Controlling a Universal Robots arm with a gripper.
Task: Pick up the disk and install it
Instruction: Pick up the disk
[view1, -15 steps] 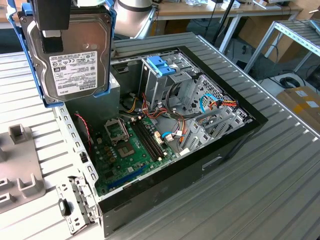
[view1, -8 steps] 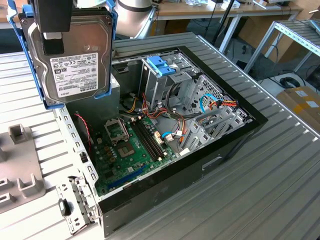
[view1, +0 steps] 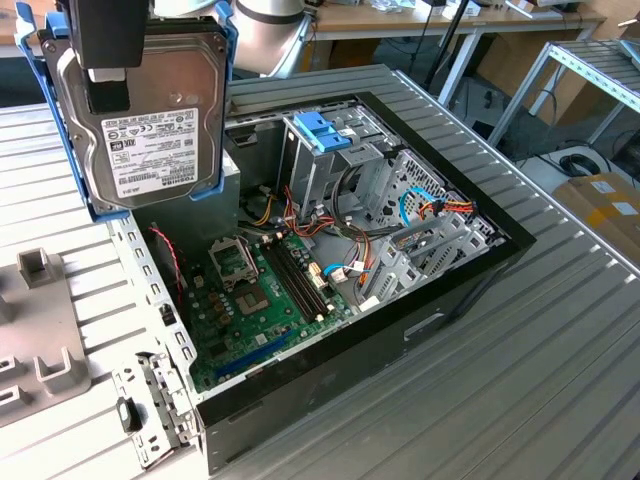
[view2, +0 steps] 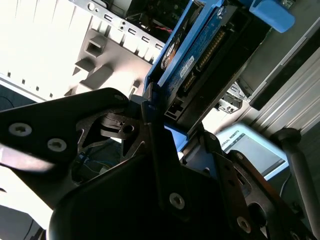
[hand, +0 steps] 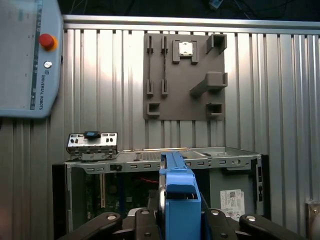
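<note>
Pinching the disk (view1: 150, 120) across its flat faces, the gripper (view1: 107, 80) holds it in the air at the exterior view's left, with one black finger lying over the labelled face. The disk hangs upright with its white label toward the exterior camera, and the blue rail runs down both long edges. Its lower edge shows above the far-left corner of the open computer case (view1: 450, 290); I cannot tell how far above the case it hangs. In the first wrist view the disk is seen edge-on over the case opening.

The case has no lid, so its whole inside lies open within the black rim. One green circuit board (view1: 250, 290) covers the floor, with one metal cage topped by a blue latch (view1: 322, 130) beyond it, loose wires beside that. On the ribbed table (view1: 530, 390) lies one grey holder plate (hand: 185, 75), apart from the case, and one small metal bracket (view1: 150, 400) sits on the case's rim. Bare table lies on the exterior view's right.
</note>
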